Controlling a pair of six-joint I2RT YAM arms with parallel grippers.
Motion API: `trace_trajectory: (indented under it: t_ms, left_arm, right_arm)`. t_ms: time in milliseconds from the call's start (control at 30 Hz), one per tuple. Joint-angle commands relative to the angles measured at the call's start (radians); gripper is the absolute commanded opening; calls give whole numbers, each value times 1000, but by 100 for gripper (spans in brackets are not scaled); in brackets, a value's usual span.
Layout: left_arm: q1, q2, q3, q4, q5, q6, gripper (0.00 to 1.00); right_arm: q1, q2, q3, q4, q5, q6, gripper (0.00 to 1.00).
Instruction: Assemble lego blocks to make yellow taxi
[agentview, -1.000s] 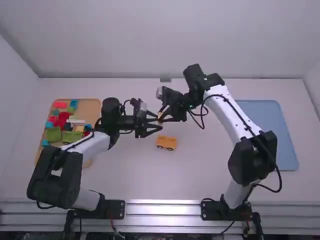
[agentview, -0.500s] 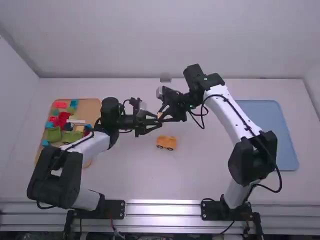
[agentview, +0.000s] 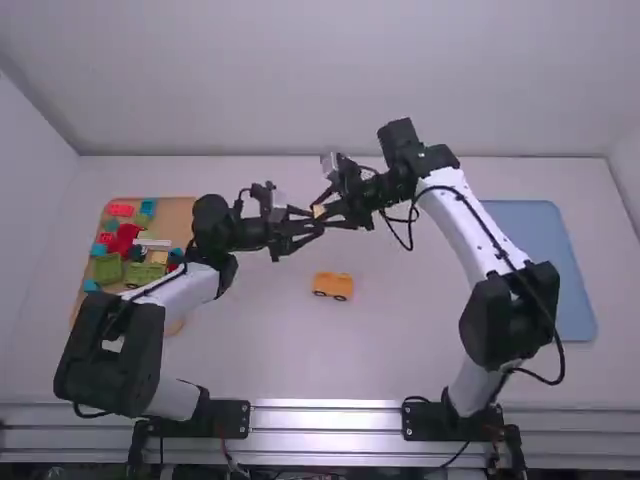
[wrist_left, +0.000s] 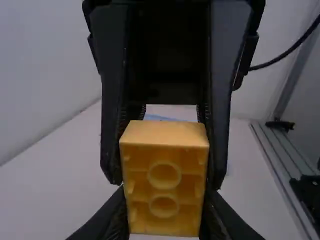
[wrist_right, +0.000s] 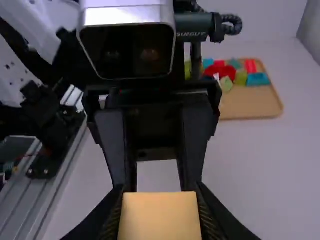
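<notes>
A small yellow block (agentview: 319, 211) hangs above the table between the two grippers, which face each other. My left gripper (agentview: 313, 223) holds it from the left and my right gripper (agentview: 325, 213) from the right. In the left wrist view, the block (wrist_left: 164, 185) turns its hollow underside with two round tubes towards the camera, between the fingers of my left gripper (wrist_left: 164, 212). The right wrist view has the block (wrist_right: 160, 217) clamped by my right gripper (wrist_right: 160, 212). Below them on the table, a yellow-orange car piece (agentview: 333, 284) stands on dark wheels.
At the left lies a tan tray (agentview: 180, 212) holding several red, blue, green and yellow blocks. A blue tray (agentview: 545, 250) lies at the right, partly behind the right arm.
My left gripper has closed from a wide opening onto the block. Both grippers and the block have risen a little, away from the car piece, and the right arm has tilted slightly.
</notes>
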Motion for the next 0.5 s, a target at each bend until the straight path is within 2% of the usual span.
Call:
trace_trajectory:
  t_ms: [0,167,367,467]
  left_arm:
    - [-5,2,19,46,17,-53,21]
    - [-6,2,19,134,-18,-120,19]
    - [-5,2,19,131,-52,-130,17]
    - [-6,2,19,130,-56,-131,16]
  right_arm:
    - [-36,-26,26,13,-82,10,32]
    - [-45,-26,27,35,-121,10,33]
    - [-38,-26,27,65,-147,23,37]
    - [-32,-26,26,89,-148,53,47]
